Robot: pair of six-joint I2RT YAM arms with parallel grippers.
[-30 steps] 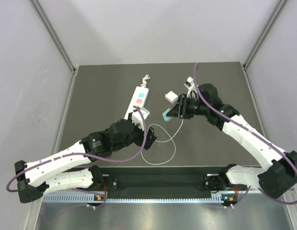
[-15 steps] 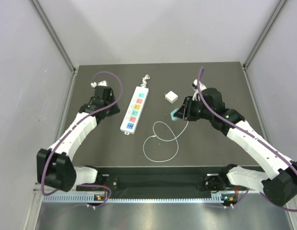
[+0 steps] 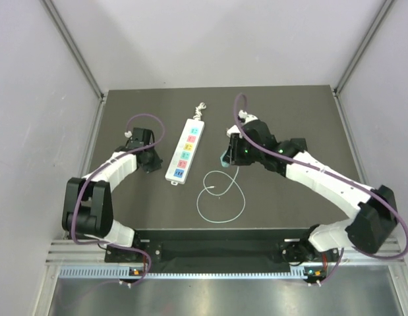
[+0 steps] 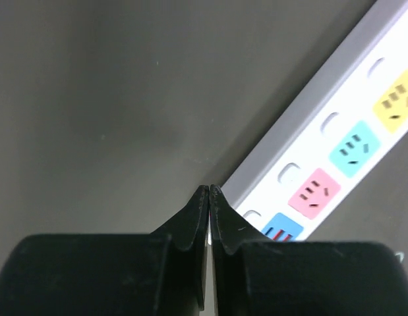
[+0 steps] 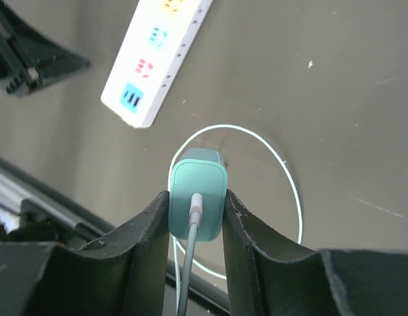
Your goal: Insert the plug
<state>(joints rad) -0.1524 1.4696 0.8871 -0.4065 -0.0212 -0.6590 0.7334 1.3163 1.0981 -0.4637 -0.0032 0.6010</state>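
The plug [image 5: 198,184] is held clamped in the right pincer [image 5: 197,203] above the table [image 5: 335,99]. The left pincer [image 4: 209,192] is seen pressed together just beside the power strip [image 4: 335,141].

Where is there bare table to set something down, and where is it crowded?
Bare: the table's far right corner beyond the right arm, and far left corner. Crowded: between power strip and plug, around the cable loop.

The left arm [image 3: 115,168] and right arm [image 3: 322,183] wear white shells over black joint housings. A purple cable [image 3: 148,117] loops along each. The fingers [image 4: 190,224] are matte black wedges tapering to thin tips. At 6 o'clock, a black base rail [image 3: 217,251].
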